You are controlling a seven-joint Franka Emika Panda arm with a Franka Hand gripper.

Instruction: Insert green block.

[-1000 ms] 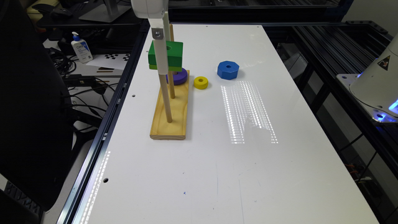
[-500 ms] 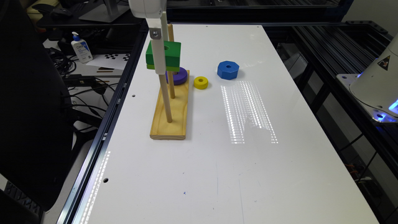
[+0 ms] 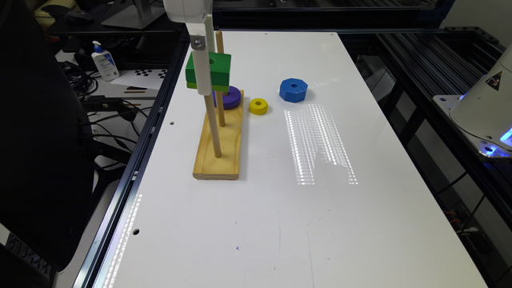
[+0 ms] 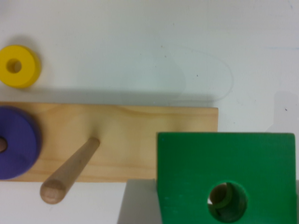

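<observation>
On the exterior view's left, beyond the edge of the white worktop (image 3: 320, 224), a pump bottle (image 3: 104, 62) stood among dark cables. Just inside that edge, a pale wooden base (image 3: 222, 144) lay flat on the worktop, carrying upright wooden pegs. The near peg (image 3: 213, 128) rose from the front part of the base; a second peg (image 3: 219, 104) stood behind it. A purple ring (image 3: 231, 97) sat around the base of the farthest peg, resting on the wood.

The white hand (image 3: 203, 74) hung down from above, clamped on the green block (image 3: 209, 72), which it held in the air above the base, level with the upper part of the pegs. In the wrist view the green block (image 4: 224, 172) showed its round centre hole, with the tip of a wooden peg visible inside it.

Further right, a small yellow ring (image 3: 258, 106) lay on the worktop just beside the base. A blue octagonal block (image 3: 293, 89) lay near it, apart from it. At the far right, a white rounded machine housing (image 3: 486, 112) sat off the worktop.
</observation>
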